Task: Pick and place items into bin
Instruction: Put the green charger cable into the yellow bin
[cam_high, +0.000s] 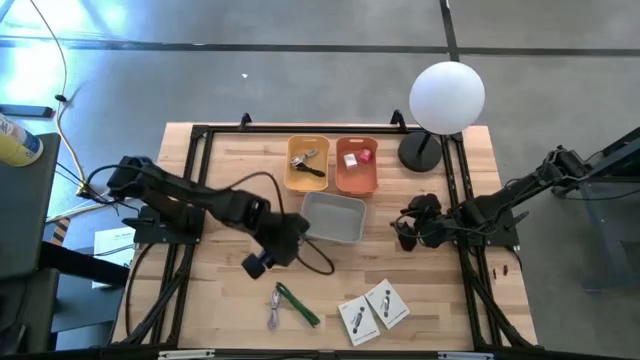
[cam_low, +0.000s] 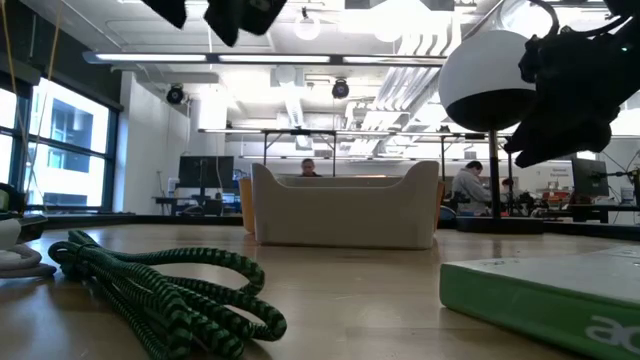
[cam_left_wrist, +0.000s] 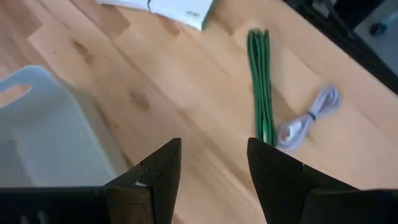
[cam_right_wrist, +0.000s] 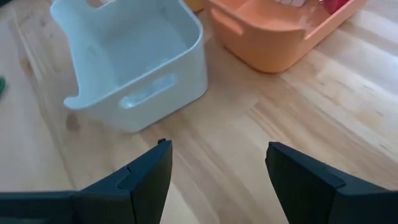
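A green cord bundle and a coiled white cable lie on the wooden table near its front edge. Two white flat packets lie to their right. An empty grey bin stands mid-table. My left gripper hovers open beside the bin's left front corner, above bare wood, with the cord ahead of it. My right gripper hangs open to the right of the grey bin, holding nothing.
A yellow bin with dark and silver bits and an orange bin with red and white cubes stand behind the grey bin. A white globe lamp stands at the back right. Black frame rails run along both table sides.
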